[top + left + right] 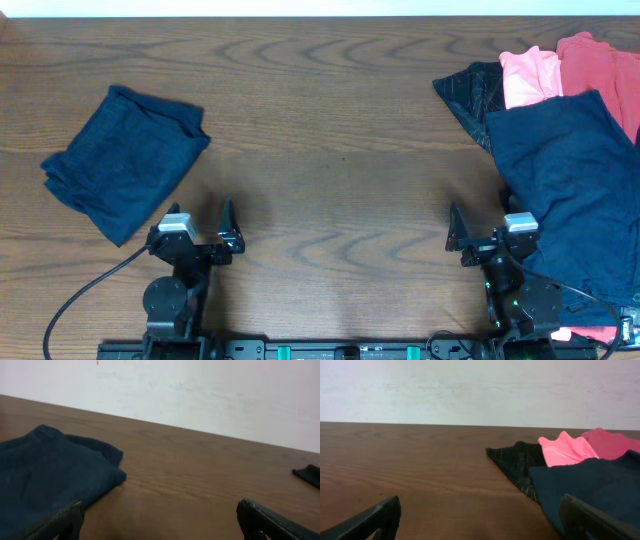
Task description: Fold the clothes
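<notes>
A folded navy garment lies at the left of the table; it also shows in the left wrist view. At the right is a pile of unfolded clothes: a large navy garment on top, a black one, a pink one and a red one. The right wrist view shows the navy garment, the black one, the pink one and the red one. My left gripper is open and empty just right of the folded garment. My right gripper is open and empty at the pile's left edge.
The wooden table runs between the two heaps. A white wall stands behind the table's far edge. A black cable trails from the left arm's wrist.
</notes>
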Controlling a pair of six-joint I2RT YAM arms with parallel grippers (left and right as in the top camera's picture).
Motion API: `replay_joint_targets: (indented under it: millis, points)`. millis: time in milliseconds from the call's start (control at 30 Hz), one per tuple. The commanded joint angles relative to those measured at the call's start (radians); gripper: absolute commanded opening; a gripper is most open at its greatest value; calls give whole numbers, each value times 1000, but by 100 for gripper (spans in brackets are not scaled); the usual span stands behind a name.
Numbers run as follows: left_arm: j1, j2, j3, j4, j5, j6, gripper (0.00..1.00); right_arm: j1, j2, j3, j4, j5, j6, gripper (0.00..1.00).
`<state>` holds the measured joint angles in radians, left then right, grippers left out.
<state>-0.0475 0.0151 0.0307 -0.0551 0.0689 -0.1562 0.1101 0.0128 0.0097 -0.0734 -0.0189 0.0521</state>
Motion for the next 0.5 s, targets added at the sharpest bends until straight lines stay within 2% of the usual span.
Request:
replay_joint_targets:
  millis: [0, 200, 333, 467]
  points:
    - [4, 34, 26, -95, 77, 9, 98, 9, 16, 16, -11, -19, 30, 99]
    - [4, 158, 186, -257, 81, 5, 98, 9, 126, 111, -62, -10, 29, 99]
    - [4, 274, 327, -355, 81, 5, 98, 9, 282, 216, -87, 5, 29, 99]
    - [4, 411, 472, -459, 81, 6, 98, 8, 509, 364, -136, 16, 29, 99]
